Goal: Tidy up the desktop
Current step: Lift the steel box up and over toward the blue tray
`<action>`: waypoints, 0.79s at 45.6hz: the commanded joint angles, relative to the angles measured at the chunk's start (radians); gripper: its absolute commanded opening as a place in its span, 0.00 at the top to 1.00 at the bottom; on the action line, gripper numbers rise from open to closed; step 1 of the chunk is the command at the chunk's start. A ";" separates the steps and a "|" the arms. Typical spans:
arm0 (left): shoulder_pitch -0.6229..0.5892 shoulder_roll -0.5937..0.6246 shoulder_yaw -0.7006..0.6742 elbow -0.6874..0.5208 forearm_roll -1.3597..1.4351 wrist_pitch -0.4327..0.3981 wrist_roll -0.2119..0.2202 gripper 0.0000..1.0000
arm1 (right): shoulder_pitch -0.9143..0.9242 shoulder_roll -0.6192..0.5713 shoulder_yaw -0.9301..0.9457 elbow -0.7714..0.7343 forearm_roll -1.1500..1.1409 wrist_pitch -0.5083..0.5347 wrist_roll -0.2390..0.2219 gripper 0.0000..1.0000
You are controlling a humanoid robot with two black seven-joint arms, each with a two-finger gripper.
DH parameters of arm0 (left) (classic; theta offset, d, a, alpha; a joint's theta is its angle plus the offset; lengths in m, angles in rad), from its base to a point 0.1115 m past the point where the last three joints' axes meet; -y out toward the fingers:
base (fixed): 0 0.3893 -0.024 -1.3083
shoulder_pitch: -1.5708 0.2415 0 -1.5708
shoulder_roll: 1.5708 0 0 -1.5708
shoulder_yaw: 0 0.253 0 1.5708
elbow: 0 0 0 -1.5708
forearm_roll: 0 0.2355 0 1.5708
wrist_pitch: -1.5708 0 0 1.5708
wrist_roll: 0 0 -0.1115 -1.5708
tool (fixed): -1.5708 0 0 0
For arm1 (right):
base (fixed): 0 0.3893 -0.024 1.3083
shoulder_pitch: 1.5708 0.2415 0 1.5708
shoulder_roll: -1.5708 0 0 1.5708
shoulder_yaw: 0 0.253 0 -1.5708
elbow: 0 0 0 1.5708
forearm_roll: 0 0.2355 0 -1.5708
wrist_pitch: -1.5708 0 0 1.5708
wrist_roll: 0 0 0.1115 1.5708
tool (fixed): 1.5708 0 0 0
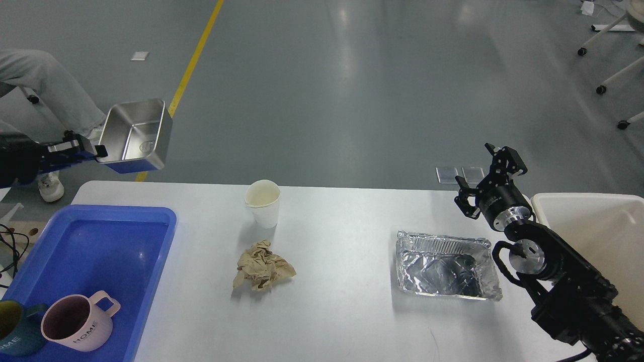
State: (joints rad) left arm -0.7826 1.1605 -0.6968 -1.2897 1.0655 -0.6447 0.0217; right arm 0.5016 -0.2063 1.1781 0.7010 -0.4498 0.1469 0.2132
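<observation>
The white desktop [342, 301] holds a white paper cup [262, 202], a crumpled brown paper [262, 266] and a foil tray [445, 265]. My left gripper [96, 149] is shut on the near rim of a steel tin [136, 134] and holds it high in the air, beyond the desktop's far left corner, tilted toward me. My right gripper [489, 177] is open and empty, raised above the desktop's far right edge, just beyond the foil tray.
A blue plastic tray [90, 261] at the left holds a pink mug [78, 322] and a dark blue mug [15, 332]. A cream-white bin [598, 236] stands at the right edge. A seated person's legs [45, 95] are at far left.
</observation>
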 commanded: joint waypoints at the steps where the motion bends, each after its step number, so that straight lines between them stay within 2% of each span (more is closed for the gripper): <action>1: -0.014 0.074 -0.026 -0.036 -0.044 -0.039 0.000 0.99 | 0.001 0.002 0.000 0.002 0.000 -0.006 0.000 0.00; 15: 0.009 0.079 0.003 -0.033 -0.048 -0.013 0.009 0.99 | 0.002 0.007 0.000 0.002 -0.001 -0.007 0.000 0.00; 18: 0.051 0.051 0.040 -0.022 -0.047 0.046 0.009 0.99 | 0.002 0.007 0.000 0.002 -0.001 -0.007 0.000 0.00; 19: 0.077 0.045 0.061 -0.016 -0.047 0.092 0.009 0.99 | 0.000 0.007 -0.002 0.002 -0.001 -0.007 0.000 0.00; 22: 0.112 0.041 0.085 0.006 -0.050 0.140 0.007 0.99 | 0.000 0.007 -0.002 0.000 -0.001 -0.009 0.000 0.00; 36: 0.295 -0.021 0.112 0.167 -0.048 0.263 0.001 0.99 | -0.006 0.004 -0.002 0.000 -0.003 -0.007 0.000 0.00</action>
State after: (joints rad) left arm -0.5517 1.1505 -0.5866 -1.1855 1.0167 -0.4211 0.0289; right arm 0.4966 -0.2023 1.1765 0.7010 -0.4526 0.1393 0.2132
